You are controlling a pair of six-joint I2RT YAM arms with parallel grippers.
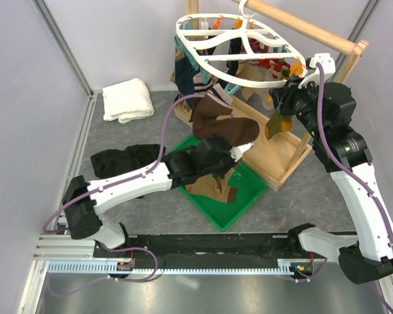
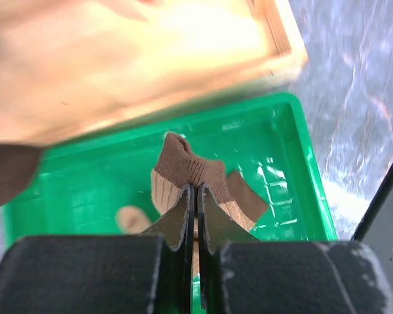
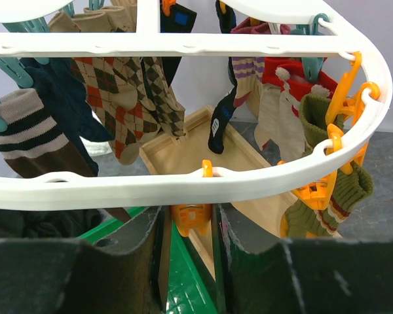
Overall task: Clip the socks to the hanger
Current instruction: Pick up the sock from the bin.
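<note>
The white oval hanger [image 1: 217,60] hangs from the wooden rail with several socks clipped on. They show in the right wrist view, among them a brown striped sock [image 3: 23,137] and argyle socks [image 3: 118,98]. My right gripper [image 1: 289,84] is at the hanger's right edge. Its jaws [image 3: 188,226] are closed on an empty orange clip [image 3: 191,219] under the near rim [image 3: 118,186]. My left gripper [image 1: 219,173] is over the green tray [image 1: 241,204]. Its jaws [image 2: 196,190] are pressed together on a tan sock with a brown cuff [image 2: 177,163].
A large dark brown sock [image 1: 223,124] hangs just above the left wrist. More tan sock pieces [image 2: 131,219] lie in the tray [image 2: 295,150]. The wooden stand base [image 1: 275,157] is beside the tray. A white towel [image 1: 128,99] and a black cloth heap [image 1: 121,160] lie to the left.
</note>
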